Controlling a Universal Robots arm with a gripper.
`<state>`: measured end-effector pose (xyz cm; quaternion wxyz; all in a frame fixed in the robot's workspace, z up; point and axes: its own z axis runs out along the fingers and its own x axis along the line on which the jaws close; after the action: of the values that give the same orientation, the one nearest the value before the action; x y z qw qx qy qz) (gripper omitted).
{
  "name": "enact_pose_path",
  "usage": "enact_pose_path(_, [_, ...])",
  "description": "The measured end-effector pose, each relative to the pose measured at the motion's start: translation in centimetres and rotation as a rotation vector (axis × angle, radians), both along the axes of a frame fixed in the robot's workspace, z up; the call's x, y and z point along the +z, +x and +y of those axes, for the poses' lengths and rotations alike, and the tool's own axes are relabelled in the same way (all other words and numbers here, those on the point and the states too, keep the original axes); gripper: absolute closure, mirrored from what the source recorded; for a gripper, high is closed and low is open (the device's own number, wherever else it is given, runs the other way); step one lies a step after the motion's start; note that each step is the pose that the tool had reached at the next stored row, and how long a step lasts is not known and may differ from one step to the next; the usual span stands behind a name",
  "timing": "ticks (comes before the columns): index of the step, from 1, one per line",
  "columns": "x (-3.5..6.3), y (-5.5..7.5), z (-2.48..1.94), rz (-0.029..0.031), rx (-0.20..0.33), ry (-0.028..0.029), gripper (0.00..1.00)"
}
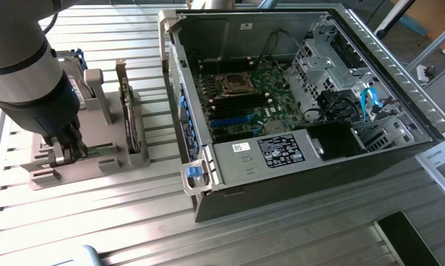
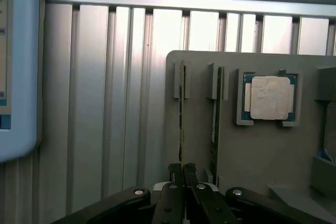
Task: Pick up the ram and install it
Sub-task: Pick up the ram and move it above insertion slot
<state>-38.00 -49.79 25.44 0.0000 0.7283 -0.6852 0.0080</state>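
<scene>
The ram (image 2: 181, 114) is held on edge, lifted out of its slot in the grey holder (image 2: 252, 150), seen as a thin green line. My gripper (image 2: 182, 170) is shut near its middle, one black finger on each side. A second green stick (image 2: 216, 119) stands in the neighbouring slot, untouched. In the exterior view my gripper (image 1: 68, 151) reaches down over the holder (image 1: 96, 160) at the exterior view's left. The open computer case (image 1: 296, 100) lies to the exterior view's right with its motherboard (image 1: 241, 102) exposed.
A taller card (image 1: 126, 105) stands upright in the holder between my gripper and the case. A processor chip (image 2: 270, 98) sits in a holder pocket beside the sticks. The table is ribbed aluminium. A white device (image 2: 18, 66) lies nearby.
</scene>
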Motion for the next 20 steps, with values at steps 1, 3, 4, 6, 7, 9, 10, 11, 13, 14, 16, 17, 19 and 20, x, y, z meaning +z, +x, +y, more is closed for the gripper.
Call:
enact_pose_path(1, [0.2,0.0,0.0,0.0,0.0,0.0,0.88])
enact_pose_path(3, [0.54,0.0,0.0,0.0,0.0,0.0,0.88])
enact_pose_path(4, [0.64,0.0,0.0,0.0,0.0,-0.0001,0.88])
enact_pose_path(6, [0.83,0.1,0.0,0.0,0.0,-0.0001,0.88])
enact_pose_path(7, [0.94,0.1,0.0,0.0,0.0,0.0,0.88])
enact_pose_path(9, [1.16,0.1,0.0,0.0,-0.001,-0.0001,0.88])
enact_pose_path(10, [1.27,0.1,0.0,0.0,-0.001,0.0,0.88])
enact_pose_path(11, [1.37,0.1,0.0,0.0,-0.001,0.0,0.88])
enact_pose_path(13, [1.59,0.1,0.0,0.0,-0.001,0.0,0.88])
enact_pose_path(14, [1.76,0.1,0.0,0.0001,-0.001,-0.0001,0.88])
enact_pose_path(16, [2.0,0.1,0.0,0.0,-0.001,0.0,0.88])
enact_pose_path(17, [2.15,0.2,0.0,0.0001,-0.002,0.0,0.88])
enact_pose_path(19, [2.45,0.2,0.0,0.0,-0.002,-0.0001,0.88])
enact_pose_path(20, [2.57,0.2,0.0,0.0,-0.002,0.0,0.88])
